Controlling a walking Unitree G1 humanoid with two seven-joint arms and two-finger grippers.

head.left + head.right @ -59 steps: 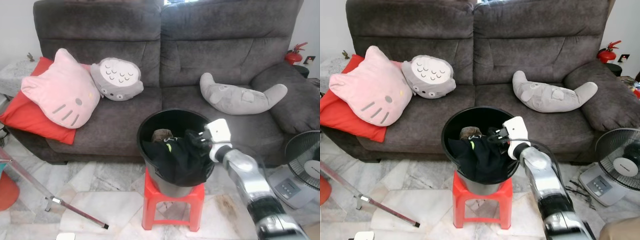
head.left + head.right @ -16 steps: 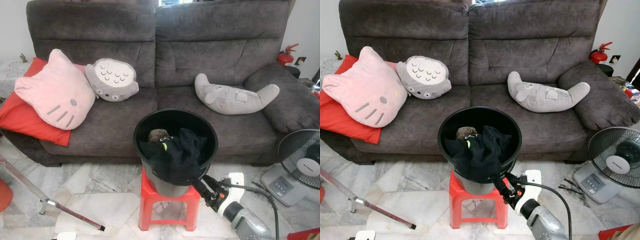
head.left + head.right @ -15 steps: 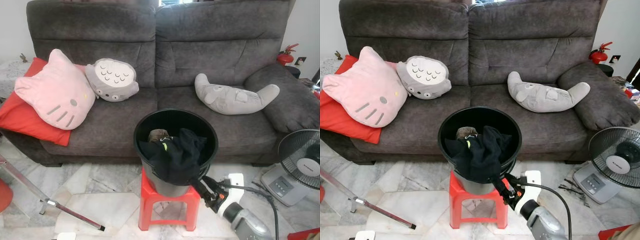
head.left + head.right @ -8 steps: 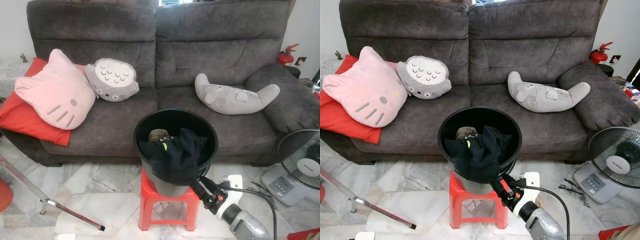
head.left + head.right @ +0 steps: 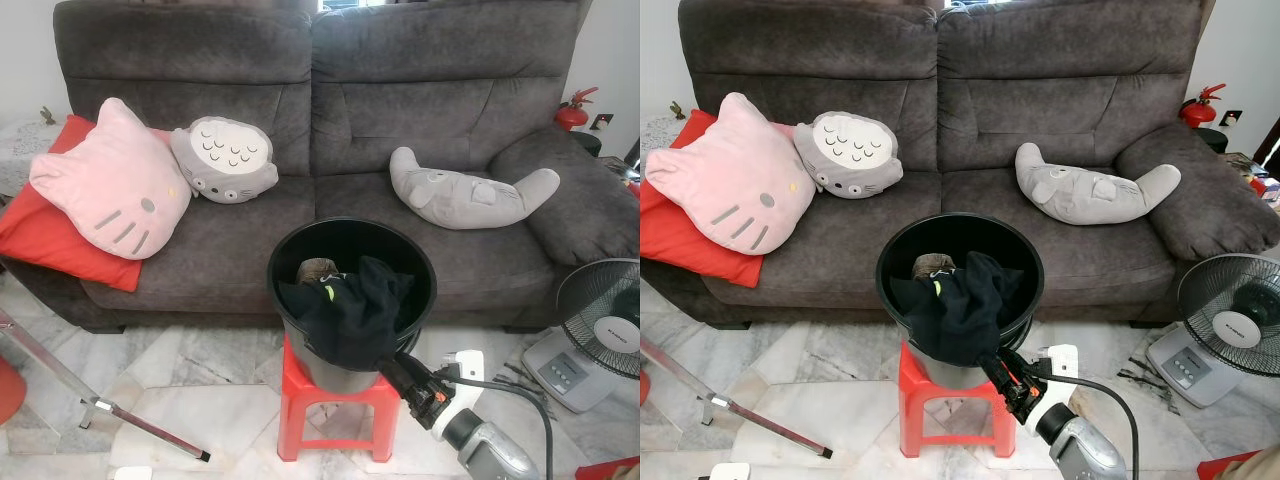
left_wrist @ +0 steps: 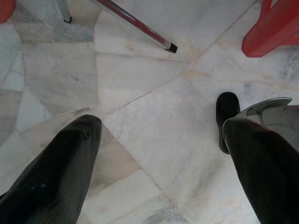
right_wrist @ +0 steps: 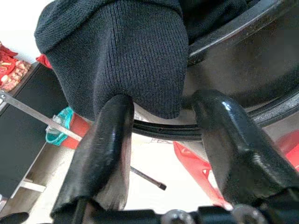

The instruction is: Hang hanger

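Black knitted cloth [image 7: 121,51] hangs over the bucket rim [image 7: 243,32], just above my right gripper [image 7: 161,126]; its jaws are released.

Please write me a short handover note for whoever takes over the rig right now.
Right gripper: fingers open, tips at the hanging edge of the black garment that drapes over the rim of the black bucket; nothing gripped.
Left gripper: open, idle, pointing down at the marble floor.
The bucket stands on a red stool in front of the grey sofa.
Done: nothing visibly hung; I cannot make out a hanger.
Left: probably grip the garment, lift it out, then find the hanger and hang it.
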